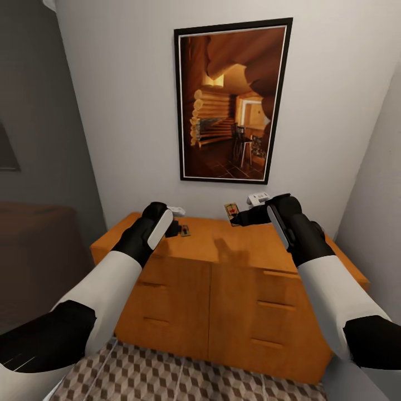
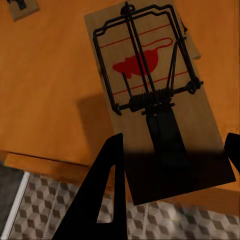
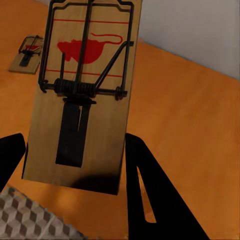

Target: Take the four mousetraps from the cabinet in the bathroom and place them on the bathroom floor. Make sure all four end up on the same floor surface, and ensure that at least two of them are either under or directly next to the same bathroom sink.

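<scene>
I face an orange-brown wooden cabinet (image 1: 223, 262), not the white one, which is out of view, as is the sink. My left gripper (image 1: 175, 228) (image 2: 172, 170) is shut on a brown mousetrap (image 1: 185, 230) (image 2: 150, 95) with a red mouse print, just above the cabinet top. My right gripper (image 1: 238, 217) (image 3: 75, 165) is shut on a second mousetrap (image 1: 231, 211) (image 3: 85, 90), held tilted over the back of the top. Each wrist view has another small mousetrap (image 2: 22, 6) (image 3: 27, 52) farther off over the orange top. The cube-patterned floor (image 1: 167, 373) lies below.
A large framed picture (image 1: 231, 100) hangs on the white wall behind the cabinet. A grey wall (image 1: 39, 111) closes the left side and a white wall (image 1: 379, 195) the right. A dark low surface (image 1: 33, 245) sits at the left.
</scene>
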Controlling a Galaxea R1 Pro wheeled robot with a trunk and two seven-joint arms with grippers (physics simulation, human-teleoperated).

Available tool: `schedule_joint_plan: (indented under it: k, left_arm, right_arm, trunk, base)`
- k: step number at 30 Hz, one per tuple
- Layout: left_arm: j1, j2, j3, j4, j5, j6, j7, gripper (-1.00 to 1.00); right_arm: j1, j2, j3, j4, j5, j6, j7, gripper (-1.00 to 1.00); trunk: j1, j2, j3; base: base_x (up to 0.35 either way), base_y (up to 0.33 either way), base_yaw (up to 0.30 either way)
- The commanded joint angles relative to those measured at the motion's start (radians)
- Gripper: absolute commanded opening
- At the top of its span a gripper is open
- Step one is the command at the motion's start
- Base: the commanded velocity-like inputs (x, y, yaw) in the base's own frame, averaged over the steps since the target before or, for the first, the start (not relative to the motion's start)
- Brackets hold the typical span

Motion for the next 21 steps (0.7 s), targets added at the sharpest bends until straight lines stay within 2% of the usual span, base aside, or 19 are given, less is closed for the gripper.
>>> schedule_joint_plan:
  k: [1, 5, 10, 21]
  left_arm:
    - [-0.001, 0.0, -0.003, 0.001, 0.01, 0.002, 0.011, -1.0]
    - [-0.001, 0.001, -0.003, 0.003, 0.009, 0.002, 0.011, -1.0]
    - [-0.001, 0.015, -0.003, -0.002, 0.008, 0.002, 0.011, -1.0]
    - [-0.001, 0.02, -0.003, -0.004, 0.007, -0.021, 0.018, -1.0]
  right_arm:
    - [-0.001, -0.001, 0.002, -0.001, 0.005, 0.003, 0.004, -1.0]
    - [-0.001, -0.001, 0.002, 0.0, 0.005, 0.003, 0.004, -1.0]
    - [-0.001, 0.0, 0.002, 0.0, 0.005, 0.003, 0.004, -1.0]
    - [-0.001, 0.001, 0.0, 0.026, 0.005, 0.003, -0.006, -1.0]
  trunk:
    - [-0.001, -0.001, -0.001]
    - [-0.001, -0.001, -0.001]
    - [-0.001, -0.001, -0.001]
    - [-0.001, -0.001, -0.001]
  base:
    - [-0.344, 0.0, 0.0]
    - [-0.344, 0.0, 0.0]
    - [-0.345, 0.0, 0.0]
    - [-0.345, 0.0, 0.0]
